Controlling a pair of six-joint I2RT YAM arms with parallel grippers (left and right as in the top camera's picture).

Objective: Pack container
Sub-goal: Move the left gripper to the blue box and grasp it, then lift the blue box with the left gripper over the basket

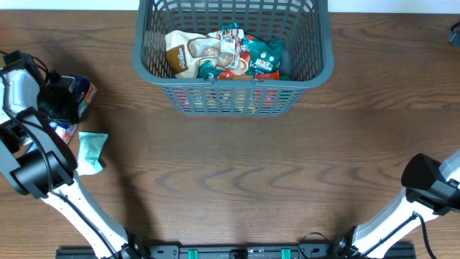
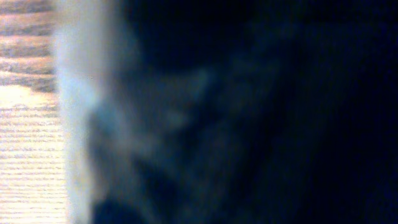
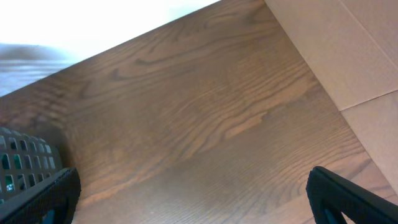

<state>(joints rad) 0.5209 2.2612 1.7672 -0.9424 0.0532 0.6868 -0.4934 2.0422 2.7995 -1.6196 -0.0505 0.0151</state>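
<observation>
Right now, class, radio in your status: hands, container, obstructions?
Left hand over dark blue packet at table's left, grip unseen. Right hand open, empty. Container holds several packets; mint packet lies outside. Nothing blocking it.

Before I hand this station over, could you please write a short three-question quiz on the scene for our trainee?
1. True or false: the container holds no packets yet.
2. The pale green packet lies: A) inside the container; B) on the table beside the left arm; C) on the container's rim.
3. In the right wrist view, how do the right fingers stand, and what is between them?

Key: 1 false, several packets lie inside. 2 B. 3 apart, with nothing between them.
</observation>
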